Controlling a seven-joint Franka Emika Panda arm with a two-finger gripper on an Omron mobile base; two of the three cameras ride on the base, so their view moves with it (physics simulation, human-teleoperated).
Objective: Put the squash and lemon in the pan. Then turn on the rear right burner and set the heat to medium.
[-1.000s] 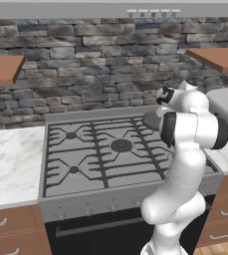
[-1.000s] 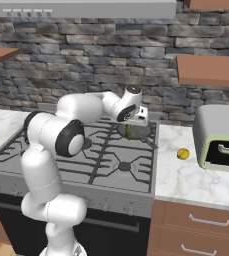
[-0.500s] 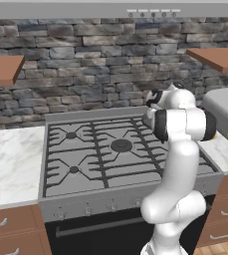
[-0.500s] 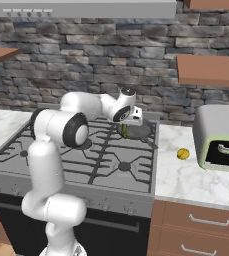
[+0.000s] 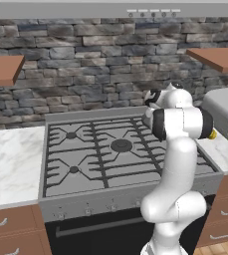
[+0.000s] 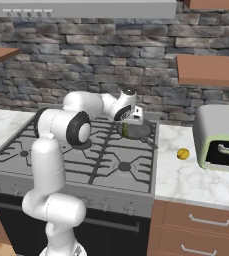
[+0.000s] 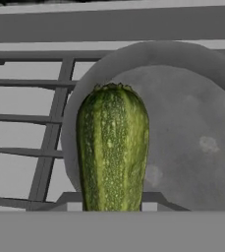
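Note:
My gripper [image 6: 130, 120] is shut on the squash [image 6: 126, 131], a dark green zucchini-like vegetable that hangs down from the jaws. In the hand view the squash [image 7: 113, 147] points at the left part of the round dark grey pan [image 7: 187, 138], just above it. The pan [image 6: 142, 131] sits at the back right of the stove, and the rear right burner is hidden under it. The lemon [image 6: 183, 153], small and yellow, lies on the marble counter to the right of the stove. In the left base view a sliver of the lemon [image 5: 212, 134] peeks out behind my arm.
A green toaster oven [image 6: 220, 137] stands on the right counter beyond the lemon. The stove's grey grates [image 5: 100, 154] cover the top, with a row of knobs [image 6: 106, 202] along the front. A stone wall and wooden shelves [image 6: 208, 70] rise behind.
The arm's elbow has swung toward the stove. The gripper stays shut on the squash and has sunk a little over the pan's left side.

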